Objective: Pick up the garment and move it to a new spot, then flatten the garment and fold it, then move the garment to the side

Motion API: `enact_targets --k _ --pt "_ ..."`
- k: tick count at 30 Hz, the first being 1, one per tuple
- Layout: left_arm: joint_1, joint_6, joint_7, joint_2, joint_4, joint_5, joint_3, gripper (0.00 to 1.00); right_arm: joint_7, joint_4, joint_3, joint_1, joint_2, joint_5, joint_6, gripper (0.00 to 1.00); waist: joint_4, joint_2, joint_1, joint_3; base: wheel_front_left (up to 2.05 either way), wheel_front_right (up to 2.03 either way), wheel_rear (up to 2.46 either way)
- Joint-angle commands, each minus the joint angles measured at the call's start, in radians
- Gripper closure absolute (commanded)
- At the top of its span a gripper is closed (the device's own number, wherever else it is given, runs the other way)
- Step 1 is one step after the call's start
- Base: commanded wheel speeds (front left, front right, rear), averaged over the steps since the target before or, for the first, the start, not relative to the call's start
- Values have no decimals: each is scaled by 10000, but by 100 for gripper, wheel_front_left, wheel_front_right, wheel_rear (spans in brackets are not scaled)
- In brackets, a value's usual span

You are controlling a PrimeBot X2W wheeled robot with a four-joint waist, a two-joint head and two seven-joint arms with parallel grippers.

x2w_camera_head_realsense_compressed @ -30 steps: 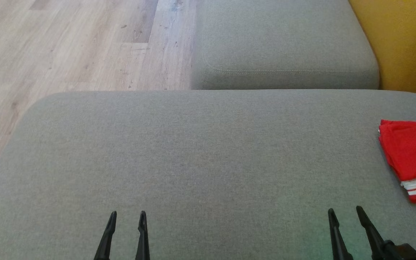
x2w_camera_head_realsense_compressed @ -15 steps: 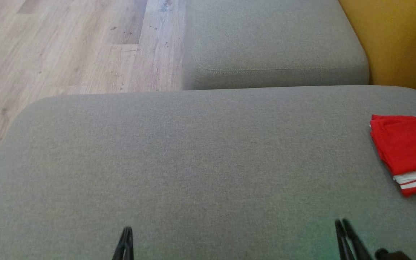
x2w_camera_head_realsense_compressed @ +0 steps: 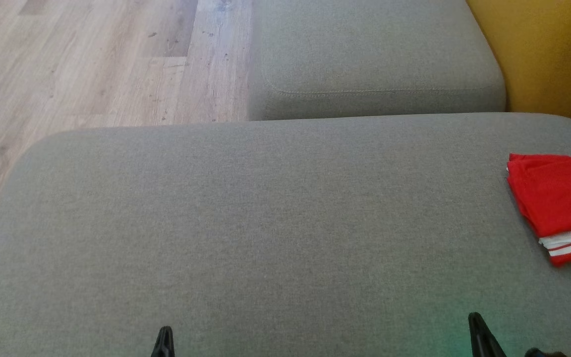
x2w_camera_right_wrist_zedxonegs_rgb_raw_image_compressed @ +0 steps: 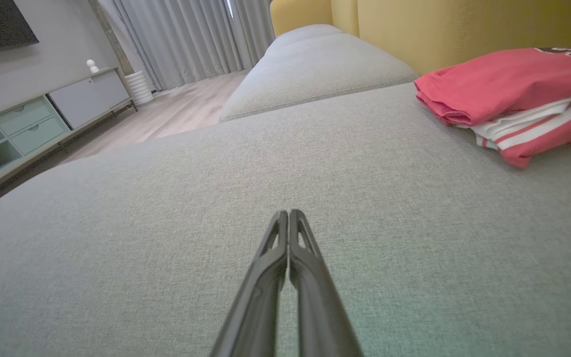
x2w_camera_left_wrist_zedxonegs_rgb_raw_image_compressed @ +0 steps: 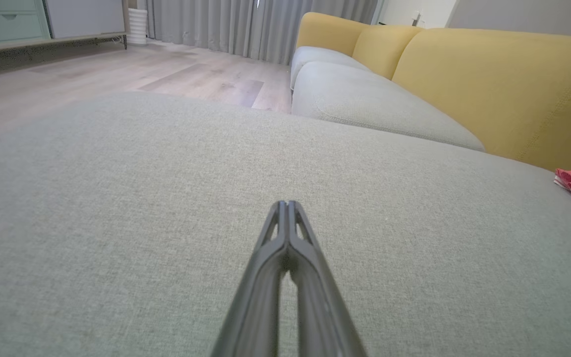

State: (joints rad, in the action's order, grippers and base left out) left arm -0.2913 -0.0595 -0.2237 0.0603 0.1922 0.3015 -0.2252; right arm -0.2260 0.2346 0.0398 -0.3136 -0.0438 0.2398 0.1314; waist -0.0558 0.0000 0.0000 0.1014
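Head view: the red garment [x2w_camera_head_realsense_compressed: 558,208] lies folded, far right on the grey cushion [x2w_camera_head_realsense_compressed: 265,223]. Left wrist view: the left gripper [x2w_camera_left_wrist_zedxonegs_rgb_raw_image_compressed: 288,204] is closed, empty. Right wrist view: the right gripper [x2w_camera_right_wrist_zedxonegs_rgb_raw_image_compressed: 289,213] is closed, empty. The job looks done.

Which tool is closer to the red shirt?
Right. The right tool sits near the red shirt, slightly to its left; the left tool is much farther left.

No words or numbers can be read anywhere. The red garment [x2w_camera_right_wrist_zedxonegs_rgb_raw_image_compressed: 503,79] has a dark print [x2w_camera_right_wrist_zedxonegs_rgb_raw_image_compressed: 563,50], too cut off to read.
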Motion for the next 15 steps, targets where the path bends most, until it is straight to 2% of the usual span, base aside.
enact_targets --k 1,15 --pt "433 98 42 54 -246 284 145 100 80 -284 -30 481 -101 320 -1 100 6 0 0 -12 0 0 0" --pt "859 317 334 125 -117 1877 399 100 379 -243 -97 912 -175 1968 -2 100 70 0 0 -132 0 0 0"
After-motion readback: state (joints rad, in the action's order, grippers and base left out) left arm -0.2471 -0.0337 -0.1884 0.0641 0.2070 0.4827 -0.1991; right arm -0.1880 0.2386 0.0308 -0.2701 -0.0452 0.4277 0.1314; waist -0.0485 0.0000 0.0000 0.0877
